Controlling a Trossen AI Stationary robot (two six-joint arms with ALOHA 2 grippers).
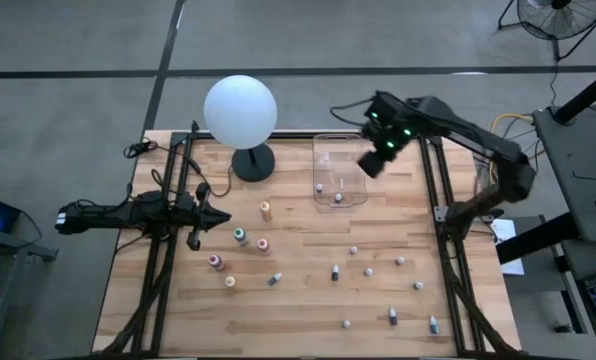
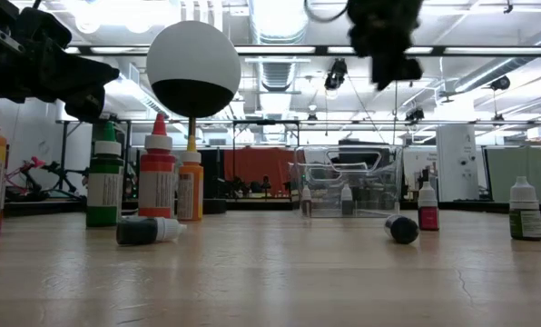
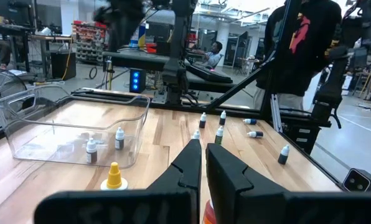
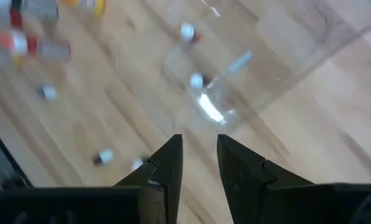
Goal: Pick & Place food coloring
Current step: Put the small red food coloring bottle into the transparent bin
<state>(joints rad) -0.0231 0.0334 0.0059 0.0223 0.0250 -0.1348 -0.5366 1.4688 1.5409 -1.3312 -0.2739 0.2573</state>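
Food coloring bottles lie scattered on the wooden table: larger colored ones [image 1: 239, 236] at the middle left and small dark-and-white ones [image 1: 335, 271] toward the near right. Two small bottles [image 1: 319, 187] stand inside the clear bin [image 1: 318, 150]. High above the bin's right part, my right gripper [image 1: 373, 162] points steeply down. In its wrist view, its fingers [image 4: 200, 155] stand slightly apart with nothing between them. My left gripper [image 1: 221, 216] waits level at the table's left, shut and holding nothing [image 3: 203, 165].
A white globe lamp [image 1: 240, 110] stands at the far edge, left of the bin. Dark frame rails [image 1: 430, 190] run along both sides of the table. An orange bottle [image 1: 265, 209] stands just right of my left gripper.
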